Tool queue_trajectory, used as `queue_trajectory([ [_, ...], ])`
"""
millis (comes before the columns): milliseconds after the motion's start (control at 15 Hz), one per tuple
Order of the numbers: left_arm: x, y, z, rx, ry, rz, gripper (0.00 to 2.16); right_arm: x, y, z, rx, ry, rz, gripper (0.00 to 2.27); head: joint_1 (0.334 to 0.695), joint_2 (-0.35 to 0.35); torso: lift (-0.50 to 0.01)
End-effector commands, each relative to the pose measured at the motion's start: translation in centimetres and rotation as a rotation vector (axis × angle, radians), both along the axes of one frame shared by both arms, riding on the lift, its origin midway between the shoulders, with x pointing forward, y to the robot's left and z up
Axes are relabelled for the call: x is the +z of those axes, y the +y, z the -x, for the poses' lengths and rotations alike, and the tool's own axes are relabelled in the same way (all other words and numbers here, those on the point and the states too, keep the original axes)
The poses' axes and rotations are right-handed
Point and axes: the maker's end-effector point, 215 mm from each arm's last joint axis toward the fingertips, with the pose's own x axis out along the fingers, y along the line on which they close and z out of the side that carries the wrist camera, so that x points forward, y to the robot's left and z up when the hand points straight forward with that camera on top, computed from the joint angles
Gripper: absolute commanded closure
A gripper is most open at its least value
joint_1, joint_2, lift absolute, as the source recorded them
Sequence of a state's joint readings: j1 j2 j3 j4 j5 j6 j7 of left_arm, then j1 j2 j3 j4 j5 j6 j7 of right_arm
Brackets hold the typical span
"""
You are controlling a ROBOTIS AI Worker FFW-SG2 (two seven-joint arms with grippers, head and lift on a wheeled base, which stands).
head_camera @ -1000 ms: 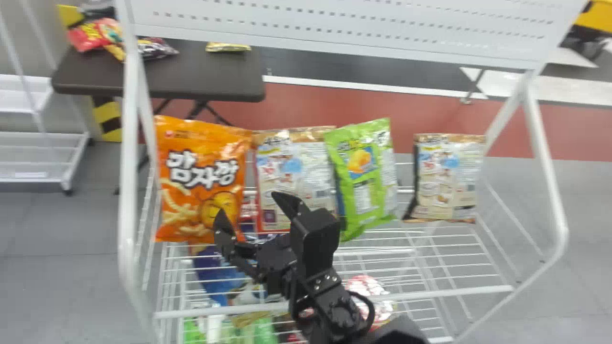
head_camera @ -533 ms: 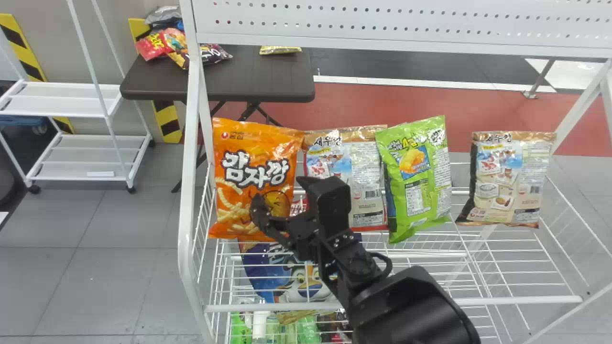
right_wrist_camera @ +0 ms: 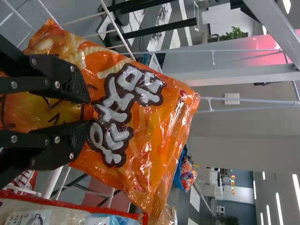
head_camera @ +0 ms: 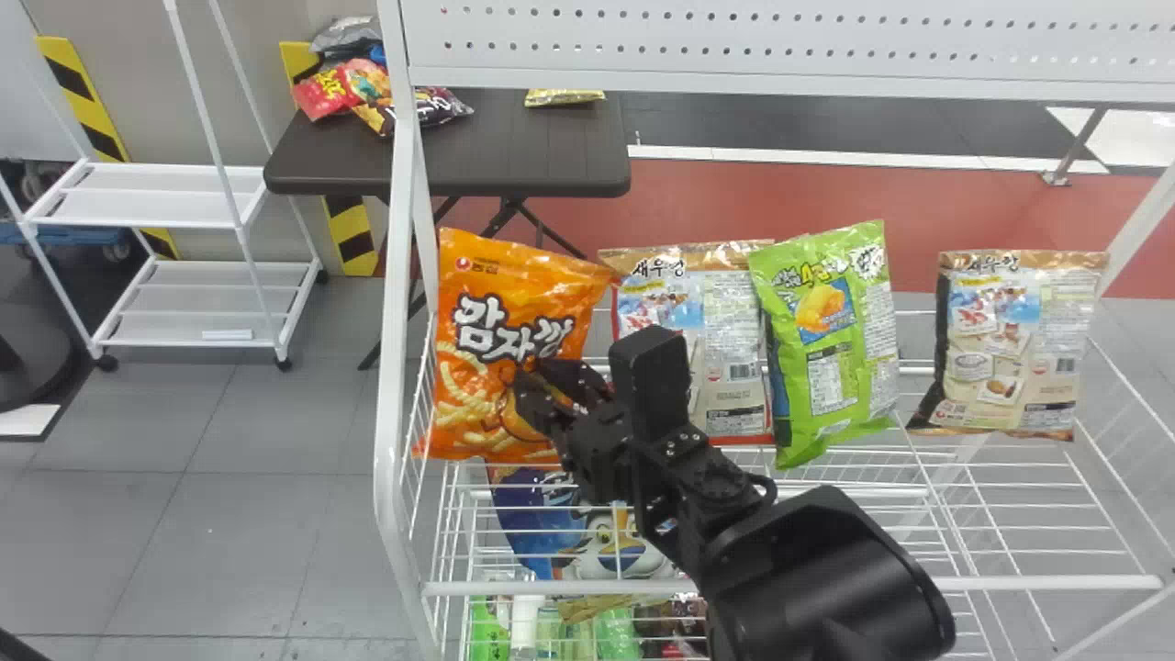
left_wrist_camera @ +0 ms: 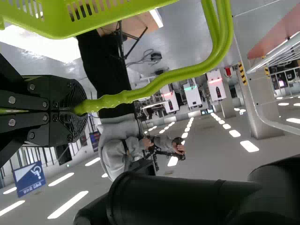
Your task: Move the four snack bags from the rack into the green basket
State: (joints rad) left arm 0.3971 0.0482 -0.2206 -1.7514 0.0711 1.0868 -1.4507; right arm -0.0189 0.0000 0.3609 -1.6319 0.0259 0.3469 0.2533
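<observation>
Four snack bags stand in a row on the white rack [head_camera: 390,386], seen from the head. Leftmost, at the rack's side frame: orange bag [head_camera: 519,275], upright, front outward. Just beside it, a beige bag with a red edge [head_camera: 744,367], partly behind the arm. Next, green bag [head_camera: 826,367], slightly tilted, its edge overlapping that neighbour. Farthest right, past a gap, a beige bag with a dark side [head_camera: 1019,367]. Right gripper [head_camera: 542,376] at the lower part of the orange bag, over its printed face; its two fingers stand a little apart, orange wrapper showing in the gap between the tips. Contact with the wrapper: cannot tell. Left gripper [left_wrist_camera: 78,111] clamped on the handle [left_wrist_camera: 183,71] of the green basket [left_wrist_camera: 93,21], ribbed pads closed around the thin grip. Beneath the snack row, through the wire: a blue packet with a cartoon animal [head_camera: 532,523]. Behind the rack, a dark folding table [head_camera: 532,165] with a pile of packets [head_camera: 326,92]; left of that, a low white shelf unit [head_camera: 147,197] on casters.
</observation>
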Motion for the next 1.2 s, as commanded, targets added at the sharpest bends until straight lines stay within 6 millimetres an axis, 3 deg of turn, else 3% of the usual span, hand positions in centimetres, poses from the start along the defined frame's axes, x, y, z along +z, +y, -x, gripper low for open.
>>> queue_trajectory([
  [0, 0.1, 0.0, -0.3, 0.002, -0.003, 0.0, 1.51, 1.6, 0.2, 1.0, 0.009, -0.029, -0.038, 2.13, 0.695, -0.041, 0.0],
  [200, 0.2, 0.1, -0.5, 0.008, 0.002, 0.002, 1.51, 5.1, 0.4, 3.1, 0.013, -0.093, -0.095, 2.16, 0.695, -0.039, 0.0],
  [400, 0.4, 0.4, -1.3, 0.017, -0.008, 0.002, 1.51, 7.1, -1.8, 7.5, 0.025, -0.11, -0.075, 2.16, 0.695, -0.035, 0.0],
  [600, 0.8, 1.2, -2.5, 0.046, -0.022, 0.005, 1.51, 8.5, -7.3, 12.5, -0.019, -0.133, -0.032, 2.16, 0.695, -0.084, 0.0],
  [733, 0.7, 2.0, -2.8, 0.078, -0.017, 0.005, 1.51, 9.1, -12.1, 15.2, -0.055, -0.131, 0.005, 2.16, 0.695, -0.164, 0.0],
  [933, 0.4, 2.3, -2.8, 0.116, -0.028, 0.005, 1.51, 8.4, -18.5, 19.4, -0.075, -0.049, 0.053, 2.16, 0.695, -0.26, 0.0],
  [1000, 0.5, 2.1, -2.7, 0.112, -0.032, 0.01, 1.51, 8.2, -20.1, 21.1, -0.076, -0.024, 0.065, 2.16, 0.695, -0.333, 0.0],
  [1133, 0.5, 1.8, -2.6, 0.107, -0.033, 0.007, 1.51, 5.9, -22.8, 24.8, -0.071, 0.097, 0.104, 2.16, 0.695, -0.35, 0.0],
])
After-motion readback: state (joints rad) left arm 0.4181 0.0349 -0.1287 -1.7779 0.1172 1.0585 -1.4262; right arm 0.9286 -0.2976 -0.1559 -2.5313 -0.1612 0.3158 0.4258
